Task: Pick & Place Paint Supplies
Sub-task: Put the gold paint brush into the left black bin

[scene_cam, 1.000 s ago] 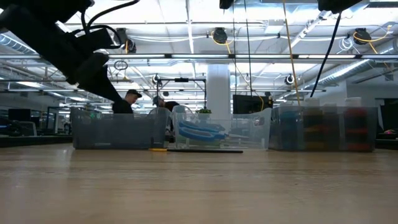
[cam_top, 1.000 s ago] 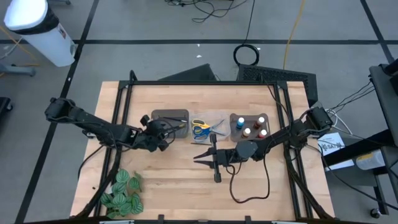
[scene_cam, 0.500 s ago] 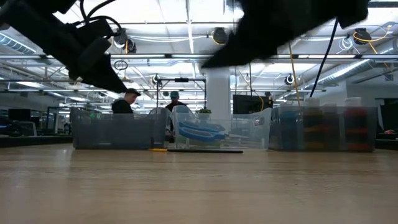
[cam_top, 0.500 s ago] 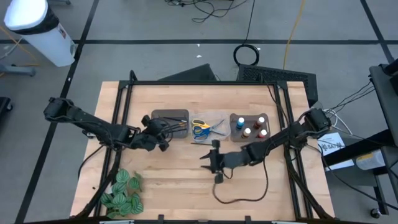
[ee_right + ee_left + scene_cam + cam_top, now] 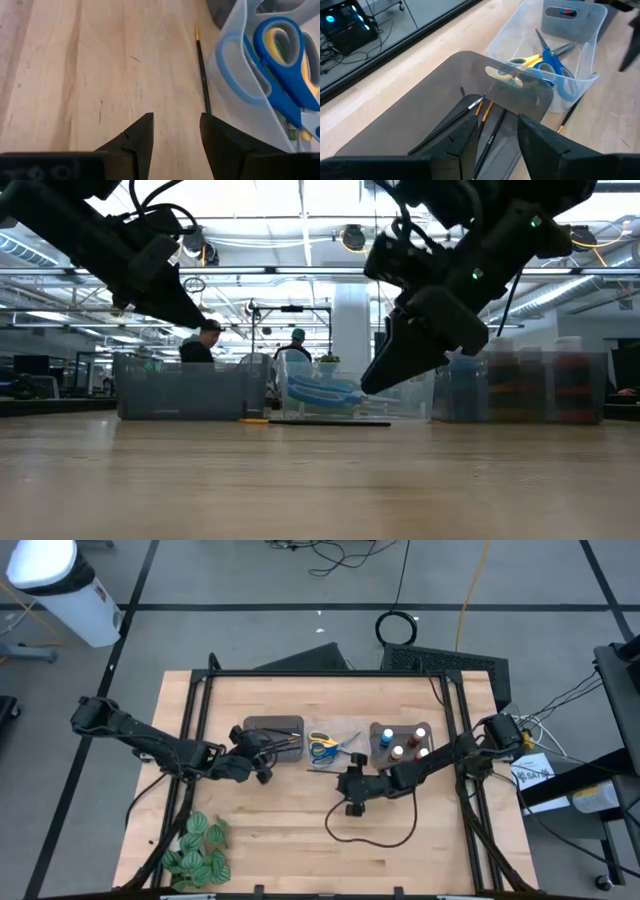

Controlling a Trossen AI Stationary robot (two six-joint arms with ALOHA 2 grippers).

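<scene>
Thin and dark with a gold ferrule, one paintbrush [image 5: 202,75] lies flat on the wooden tabletop [image 5: 280,830], just beside the front wall of the clear plastic bin [image 5: 235,95]. We see blue-handled scissors [image 5: 285,65] with yellow-handled ones beneath them inside that bin, crossed and overlapping. In the grey smoked bin [image 5: 420,120] next to it lie several more dark brushes [image 5: 465,112], though the tinted wall blurs how many. Small paint bottles [image 5: 403,745] with white caps stand upright in a third bin on the far right of the row.

Our right end effector [image 5: 175,135] hovers above bare wood close to the loose brush, fingers apart and gripping nothing. Our left end effector [image 5: 495,140] hangs over the grey bin, fingers likewise parted around empty air.

From table height the loose brush shows only as a dark line, and the bottles blur behind their bin wall. A green striped leafy bunch [image 5: 197,850] sits at the near left corner.
</scene>
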